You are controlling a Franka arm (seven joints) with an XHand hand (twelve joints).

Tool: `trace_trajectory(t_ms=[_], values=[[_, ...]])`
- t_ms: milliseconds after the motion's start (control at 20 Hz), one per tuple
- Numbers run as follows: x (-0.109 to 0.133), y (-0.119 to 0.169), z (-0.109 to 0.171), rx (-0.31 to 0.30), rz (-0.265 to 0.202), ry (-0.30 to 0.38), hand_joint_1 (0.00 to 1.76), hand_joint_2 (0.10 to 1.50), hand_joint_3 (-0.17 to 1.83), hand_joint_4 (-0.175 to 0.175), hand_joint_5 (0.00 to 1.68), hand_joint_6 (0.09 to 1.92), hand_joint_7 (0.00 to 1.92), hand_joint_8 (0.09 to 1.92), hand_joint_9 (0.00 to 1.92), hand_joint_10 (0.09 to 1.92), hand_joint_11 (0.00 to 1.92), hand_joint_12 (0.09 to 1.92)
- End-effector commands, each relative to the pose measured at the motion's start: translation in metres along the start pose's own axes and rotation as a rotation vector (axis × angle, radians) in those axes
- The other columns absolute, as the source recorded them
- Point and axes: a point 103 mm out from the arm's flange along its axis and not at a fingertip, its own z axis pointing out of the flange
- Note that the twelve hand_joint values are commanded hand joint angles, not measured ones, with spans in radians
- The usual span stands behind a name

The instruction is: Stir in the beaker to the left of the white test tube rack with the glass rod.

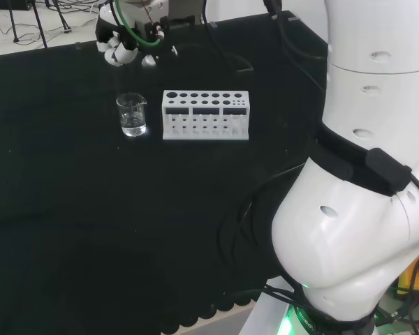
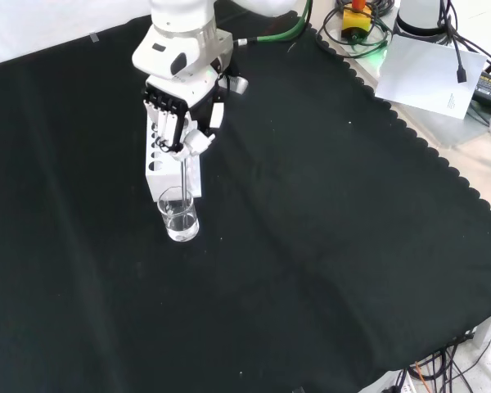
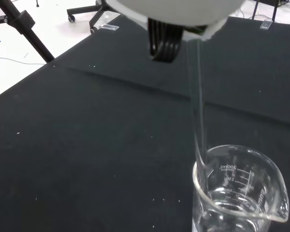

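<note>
A clear glass beaker (image 2: 180, 216) with a little clear liquid stands on the black cloth, just in front of the white test tube rack (image 2: 157, 175) in the front view. In the head view the beaker (image 1: 131, 115) is left of the rack (image 1: 206, 116). The hand (image 2: 177, 115) hovers above both, its fingers curled round the top of a thin glass rod (image 2: 183, 176) that hangs straight down. In the wrist view the rod (image 3: 198, 106) reaches past the rim of the beaker (image 3: 239, 191); its tip is inside. In the head view the hand (image 1: 120, 47) is high at the back.
The arm's white links (image 1: 363, 181) take up the right of the head view. In the front view, paper (image 2: 430, 70) and cables lie off the cloth's scalloped edge at the upper right. Black cloth (image 2: 311, 246) stretches around the beaker.
</note>
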Motion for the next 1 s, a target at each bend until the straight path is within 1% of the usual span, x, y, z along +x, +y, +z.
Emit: trace_trajectory(t_ms=[50, 300, 500, 700, 850, 1000], values=[[-0.023, -0.004, -0.004, 0.003, 0.04, -0.015, 1.31, 0.69, 0.73, -0.175, 1.09, 0.74, 1.18, 1.15, 1.71, 0.85, 1.68, 0.77], [-0.04, -0.027, -0.014, -0.009, 0.075, -0.019, 1.31, 0.69, 0.73, -0.175, 1.09, 0.74, 1.18, 1.15, 1.71, 0.85, 1.68, 0.77], [-0.039, -0.037, -0.014, -0.003, 0.085, -0.021, 1.31, 0.69, 0.73, -0.175, 1.09, 0.74, 1.18, 1.15, 1.71, 0.85, 1.68, 0.77], [-0.026, -0.035, -0.012, -0.002, 0.069, -0.026, 1.31, 0.69, 0.73, -0.175, 1.09, 0.74, 1.18, 1.15, 1.71, 0.85, 1.68, 0.77], [-0.012, -0.021, -0.006, 0.004, 0.041, -0.029, 1.31, 0.69, 0.73, -0.175, 1.09, 0.74, 1.18, 1.15, 1.71, 0.85, 1.68, 0.77], [-0.006, -0.011, -0.003, 0.014, 0.026, -0.04, 1.31, 0.69, 0.73, -0.175, 1.09, 0.74, 1.18, 1.15, 1.71, 0.85, 1.68, 0.77]])
